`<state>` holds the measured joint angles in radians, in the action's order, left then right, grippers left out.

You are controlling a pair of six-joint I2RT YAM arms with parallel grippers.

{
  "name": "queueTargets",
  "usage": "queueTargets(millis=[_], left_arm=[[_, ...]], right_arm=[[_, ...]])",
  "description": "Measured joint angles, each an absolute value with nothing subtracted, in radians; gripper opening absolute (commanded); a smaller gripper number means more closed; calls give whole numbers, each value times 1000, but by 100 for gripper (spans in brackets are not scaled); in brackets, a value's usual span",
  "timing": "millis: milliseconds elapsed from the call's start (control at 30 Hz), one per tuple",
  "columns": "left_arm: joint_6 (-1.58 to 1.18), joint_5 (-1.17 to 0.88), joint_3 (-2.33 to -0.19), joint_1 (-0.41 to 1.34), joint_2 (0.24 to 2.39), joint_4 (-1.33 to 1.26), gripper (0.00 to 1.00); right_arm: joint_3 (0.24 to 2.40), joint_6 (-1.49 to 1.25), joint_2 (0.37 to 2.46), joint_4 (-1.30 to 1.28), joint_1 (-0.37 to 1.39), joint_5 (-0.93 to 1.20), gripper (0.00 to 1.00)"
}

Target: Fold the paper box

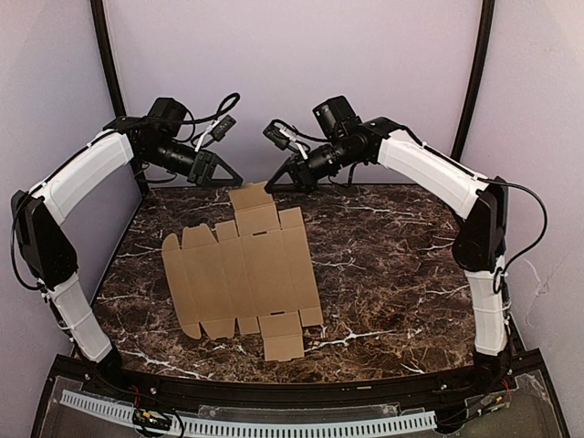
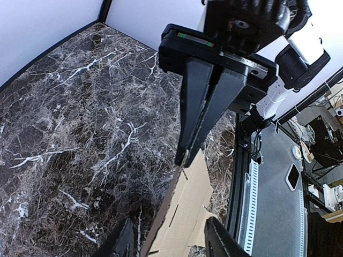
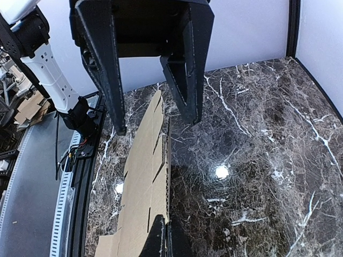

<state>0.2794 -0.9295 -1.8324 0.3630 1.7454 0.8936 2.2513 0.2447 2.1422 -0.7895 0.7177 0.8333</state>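
The paper box [image 1: 246,274] is a flat tan die-cut sheet with flaps and slits, held up left of centre above the marble table [image 1: 392,265]. Both grippers are at its top flap, facing each other. My left gripper [image 1: 239,175] is open and empty; in its wrist view [image 2: 171,243] the sheet [image 2: 193,214] shows between the spread fingers. My right gripper [image 1: 271,180] is shut, its fingers pressed together [image 3: 169,241] at the sheet's edge [image 3: 142,187]. It holds the sheet. Each wrist view also shows the other gripper: the right [image 2: 183,159], the left [image 3: 156,126].
A pale back wall and two black corner posts [image 1: 108,55] close in the far side. A black frame with a white perforated strip [image 1: 301,427] runs along the near edge. Bare marble lies right of the sheet.
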Motion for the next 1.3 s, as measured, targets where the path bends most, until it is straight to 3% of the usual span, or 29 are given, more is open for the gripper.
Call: queueTargets(millis=[367,533,1033,1067,1100,1133,1300], left_arm=[[301,-943,-1832,363,1745,900,50],[306,-931,-1832,366,1747,900,40],[340,-923,-1810,384,1750,926,26],[341,-923,-1810,385,1750,927,22],[344,-923,-1810,387,1752,930,7],[346,-923,-1810,389,1753,933,2],[359,-924,-1810,392,1756,938,1]], right_arm=[[2326,223,2165,-809,738,833,0],[2328,219,2165,-810,746,826,0],[2330,197,2165,-809,750,810,0],[2330,196,2165,-808,751,810,0],[2330,196,2165,-808,752,810,0],[2330,196,2165,-809,753,810,0],[2330,196,2165,-811,753,784,0]])
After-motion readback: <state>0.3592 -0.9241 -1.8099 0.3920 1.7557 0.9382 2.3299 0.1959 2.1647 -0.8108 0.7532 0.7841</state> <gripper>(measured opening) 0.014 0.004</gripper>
